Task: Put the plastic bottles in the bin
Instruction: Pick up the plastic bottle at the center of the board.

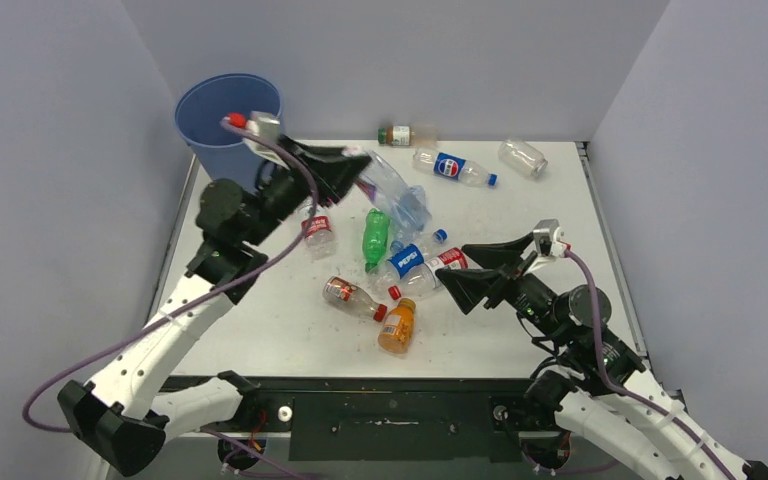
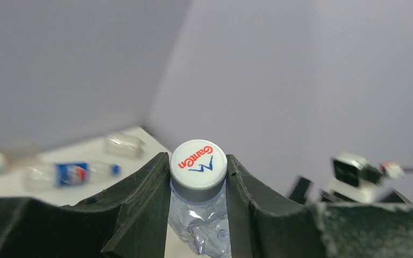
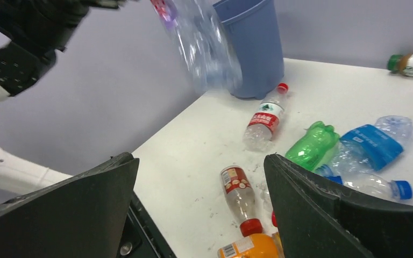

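My left gripper (image 1: 358,170) is raised above the table, right of the blue bin (image 1: 228,115). It is shut on the neck of a crumpled clear blue-tinted bottle (image 1: 398,195). In the left wrist view the jaws (image 2: 198,161) clamp just under its white printed cap (image 2: 196,171). My right gripper (image 1: 482,272) is open and empty, raised over the table beside the bottle pile; in its wrist view (image 3: 200,161) a red-capped bottle (image 3: 239,196) and an orange bottle (image 3: 247,248) lie between the fingers. The held bottle (image 3: 204,48) hangs to the right of the bin (image 3: 253,48).
Loose bottles lie on the table: green (image 1: 375,238), Pepsi (image 1: 410,258), red-labelled (image 1: 317,235), red-capped (image 1: 352,297), orange (image 1: 398,325). At the back are a Pepsi bottle (image 1: 455,167), a clear one (image 1: 522,157) and a brown one (image 1: 397,135). Grey walls enclose three sides.
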Controlling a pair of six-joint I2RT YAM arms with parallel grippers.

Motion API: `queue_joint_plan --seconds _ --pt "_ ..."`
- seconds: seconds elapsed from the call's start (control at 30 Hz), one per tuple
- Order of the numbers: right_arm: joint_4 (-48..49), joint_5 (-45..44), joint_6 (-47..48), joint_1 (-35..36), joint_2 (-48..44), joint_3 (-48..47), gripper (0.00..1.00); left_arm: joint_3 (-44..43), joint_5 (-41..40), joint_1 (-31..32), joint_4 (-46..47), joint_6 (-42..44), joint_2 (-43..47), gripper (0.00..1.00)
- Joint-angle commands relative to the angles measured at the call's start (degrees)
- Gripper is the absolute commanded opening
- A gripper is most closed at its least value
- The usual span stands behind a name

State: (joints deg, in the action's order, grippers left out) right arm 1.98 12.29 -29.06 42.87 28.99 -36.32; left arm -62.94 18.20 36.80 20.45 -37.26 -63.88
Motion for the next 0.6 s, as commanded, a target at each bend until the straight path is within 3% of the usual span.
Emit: queue_joint_plan --seconds 0.0,0.1,0.3,0.57 --pt "-7.72 -7.44 3.59 0.39 -2.03 -3.06 0.9 -8.88 -10.16 -10.29 -3.4 11.86 5.03 0.0" --pt "-9.44 -14.0 2.22 0.38 -2.07 -1.57 0.9 -13.59 -19.69 -14.14 -5.34 22.13 3.96 0.0" --pt "-9.49 -21.49 -0.51 0.41 -0.04 2.51 0.9 -23.87 -39.47 -15.2 -7.92 40.85 -5.59 0.0" --pt "-10.5 -24.68 0.41 0.44 3.24 2.84 0.9 -30.76 -46.44 -20.65 -3.08 46.43 -20.42 0.0"
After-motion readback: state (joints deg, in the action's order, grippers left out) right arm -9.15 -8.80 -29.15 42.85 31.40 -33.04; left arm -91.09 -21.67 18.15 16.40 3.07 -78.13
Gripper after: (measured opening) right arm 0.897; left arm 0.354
